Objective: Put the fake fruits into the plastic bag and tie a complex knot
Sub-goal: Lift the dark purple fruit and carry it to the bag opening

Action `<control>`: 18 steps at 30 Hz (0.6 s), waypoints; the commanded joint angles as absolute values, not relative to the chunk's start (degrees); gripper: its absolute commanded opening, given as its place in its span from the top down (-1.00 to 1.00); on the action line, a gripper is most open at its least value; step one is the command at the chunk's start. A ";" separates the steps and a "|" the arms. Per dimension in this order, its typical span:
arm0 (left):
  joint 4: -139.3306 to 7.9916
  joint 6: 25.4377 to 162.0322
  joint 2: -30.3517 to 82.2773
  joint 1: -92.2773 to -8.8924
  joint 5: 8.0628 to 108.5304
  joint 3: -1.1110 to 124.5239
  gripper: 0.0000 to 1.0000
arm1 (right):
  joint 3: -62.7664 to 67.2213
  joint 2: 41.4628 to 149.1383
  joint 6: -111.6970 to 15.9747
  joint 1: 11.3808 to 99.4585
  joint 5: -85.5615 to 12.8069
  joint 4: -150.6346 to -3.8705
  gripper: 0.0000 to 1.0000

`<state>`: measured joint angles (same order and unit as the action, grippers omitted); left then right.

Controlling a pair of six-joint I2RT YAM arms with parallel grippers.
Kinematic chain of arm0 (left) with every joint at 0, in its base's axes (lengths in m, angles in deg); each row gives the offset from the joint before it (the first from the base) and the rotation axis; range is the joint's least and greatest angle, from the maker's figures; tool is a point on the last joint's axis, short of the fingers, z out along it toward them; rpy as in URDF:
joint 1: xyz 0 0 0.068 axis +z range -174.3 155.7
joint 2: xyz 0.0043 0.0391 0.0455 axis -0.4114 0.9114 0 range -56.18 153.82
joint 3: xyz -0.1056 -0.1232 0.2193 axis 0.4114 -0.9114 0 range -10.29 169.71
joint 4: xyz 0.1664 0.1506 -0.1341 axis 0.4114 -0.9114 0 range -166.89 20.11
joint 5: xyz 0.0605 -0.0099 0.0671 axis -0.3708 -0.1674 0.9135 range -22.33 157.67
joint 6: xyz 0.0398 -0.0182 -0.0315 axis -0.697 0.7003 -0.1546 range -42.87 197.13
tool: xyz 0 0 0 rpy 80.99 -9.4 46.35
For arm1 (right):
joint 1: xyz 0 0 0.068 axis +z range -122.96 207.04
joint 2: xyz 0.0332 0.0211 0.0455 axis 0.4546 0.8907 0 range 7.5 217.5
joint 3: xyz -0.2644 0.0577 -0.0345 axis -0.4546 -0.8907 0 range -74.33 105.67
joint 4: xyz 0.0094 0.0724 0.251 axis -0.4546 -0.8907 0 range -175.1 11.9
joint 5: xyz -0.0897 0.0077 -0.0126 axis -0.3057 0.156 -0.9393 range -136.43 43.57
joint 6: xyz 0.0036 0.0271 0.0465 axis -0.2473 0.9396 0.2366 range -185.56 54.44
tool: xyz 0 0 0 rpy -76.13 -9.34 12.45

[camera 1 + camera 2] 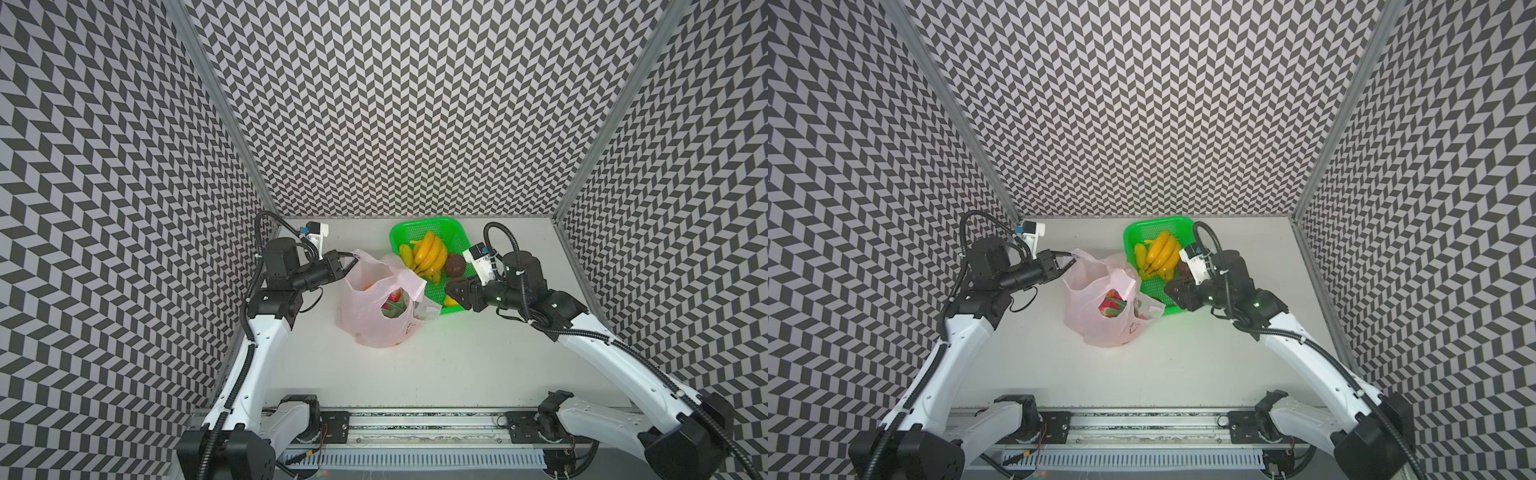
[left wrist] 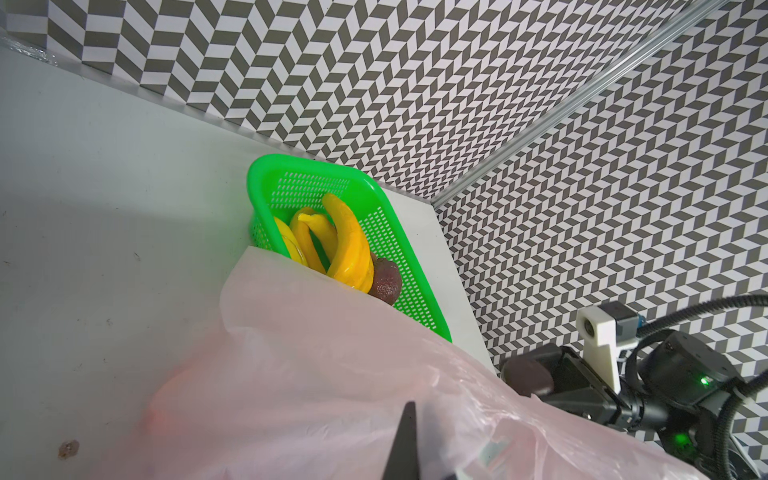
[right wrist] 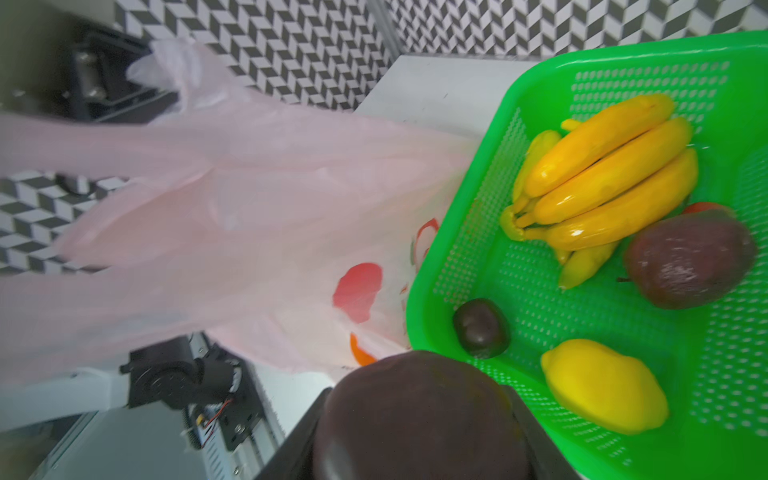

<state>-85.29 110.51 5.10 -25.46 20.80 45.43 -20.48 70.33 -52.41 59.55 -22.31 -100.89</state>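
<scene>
The plastic bag (image 1: 376, 309) is standing on the white bench (image 1: 457, 365), mouth gaping up, squashed right against the left side of the green basket (image 1: 399, 232). Inside it I can make out something red with green bits (image 1: 394, 302) and a sliver of orange (image 1: 367, 287).

My left end effector (image 1: 353, 262) is clamped shut on the bag's far left rim and holds that edge up. My right end effector (image 1: 455, 291) is roughly half open but wrapped around a dark brown round fruit (image 3: 419, 415). It hangs over the basket's near corner, close to the bag but apart from it.

In the basket there are bananas (image 1: 428, 253), a bigger brown fruit (image 1: 455, 264) and a lemon (image 1: 451, 300) half tucked under my right end effector.

The room is chevron-patterned walls (image 1: 415, 104) on three sides, with a metal rail (image 1: 415, 419) along the front edge where my arms are mounted.

View differences: in both top views the black jaws pretty much hide the fruit I'm holding. The right wrist view has it filling the bottom of the frame. That view is also the only place I spot a small dark fruit (image 3: 482, 328) on the basket floor. The left wrist view mostly gives pink film with one black fingertip (image 2: 405, 432) poking over it, plus a brown spot (image 2: 68, 449) on the bench.
</scene>
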 commanded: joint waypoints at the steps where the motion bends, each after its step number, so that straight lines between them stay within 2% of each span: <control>1: -83.69 110.95 4.90 -26.01 21.37 46.48 1.00 | -22.72 67.86 -48.42 63.32 -19.55 -99.39 0.10; 9: -83.51 110.56 4.82 -26.56 21.20 46.40 1.00 | -25.11 69.98 -44.15 71.56 -18.01 -91.63 0.10; 18: -83.47 108.57 5.32 -26.67 19.18 46.48 1.00 | -24.89 75.72 -44.21 72.39 -18.65 -82.26 0.10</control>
<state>-84.92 109.95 5.10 -26.21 20.62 45.43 -25.11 74.59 -44.68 72.25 -17.74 -89.74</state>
